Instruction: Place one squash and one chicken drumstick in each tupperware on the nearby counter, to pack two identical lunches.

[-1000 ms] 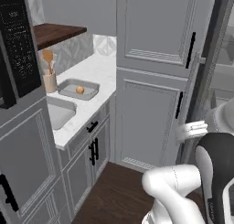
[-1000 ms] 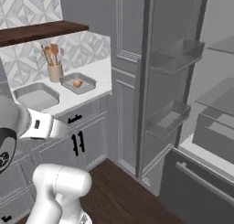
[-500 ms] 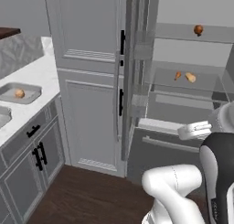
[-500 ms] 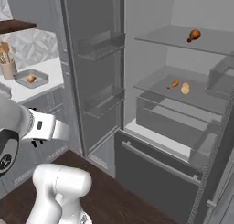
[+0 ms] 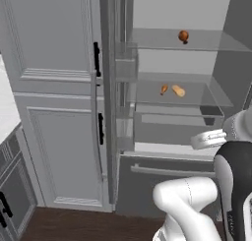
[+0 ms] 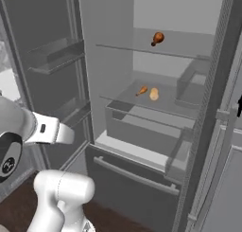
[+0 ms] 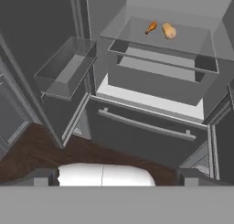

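An open fridge (image 6: 156, 131) stands directly ahead of the robot, its door swung wide, with glass shelves inside and a pull-out drawer (image 6: 134, 176) at the bottom. To the left of the fridge in the left base view rises a tall grey cabinet (image 5: 49, 112) with black bar handles, and at the far left edge a sliver of the white counter (image 5: 6, 118) shows; the lunch containers are out of sight.

On the upper shelf of the fridge lies one dark red-brown chicken drumstick (image 6: 157, 38), alone. On the shelf below it, side by side and close together, lie a small orange drumstick (image 6: 142, 90) and a tan squash (image 6: 154, 94), the squash on the right. The hand view looks down at the same pair, orange drumstick (image 7: 151, 27) left of the squash (image 7: 169, 30).

The white arm (image 5: 209, 138) hangs low in front of the fridge, well short of the shelves. Its fingers are spread about as wide as they go and hold nothing.

Judging by this, the task is in its early or middle part: three foods are not yet packed and sit in the fridge. Whether the second squash is already in a container cannot be told. Next the arm would need to reach into a shelf and pick one item.
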